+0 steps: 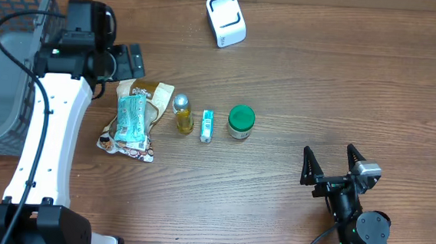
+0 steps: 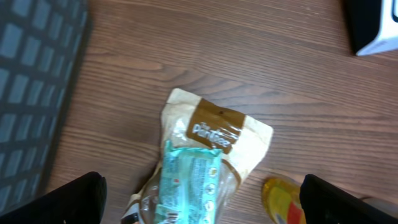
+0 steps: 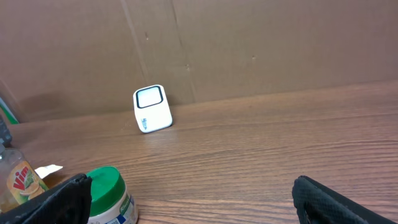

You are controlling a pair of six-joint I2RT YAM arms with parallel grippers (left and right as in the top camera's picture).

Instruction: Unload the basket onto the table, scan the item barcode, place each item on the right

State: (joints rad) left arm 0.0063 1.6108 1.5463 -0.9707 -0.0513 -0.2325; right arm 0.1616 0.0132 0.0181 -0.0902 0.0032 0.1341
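Note:
The white barcode scanner [image 1: 226, 19] stands at the back of the table, also seen in the right wrist view as scanner [image 3: 152, 109]. A row of items lies mid-table: a tan snack bag [image 1: 148, 102] with a teal packet [image 1: 131, 116] on it, a yellow bottle [image 1: 182, 113], a small teal box [image 1: 207, 126] and a green-lidded jar [image 1: 241, 121]. My left gripper [image 1: 130, 62] hovers open above the bag's [image 2: 217, 127] far end, holding nothing [image 2: 202, 202]. My right gripper [image 1: 330, 162] rests open and empty near the front right, right of the jar [image 3: 106, 190].
A grey mesh basket [image 1: 7, 61] fills the far left edge, close beside the left arm. A brown cardboard wall [image 3: 249, 50] rises right behind the scanner. Bare wood lies between the jar and the right gripper [image 3: 199, 205].

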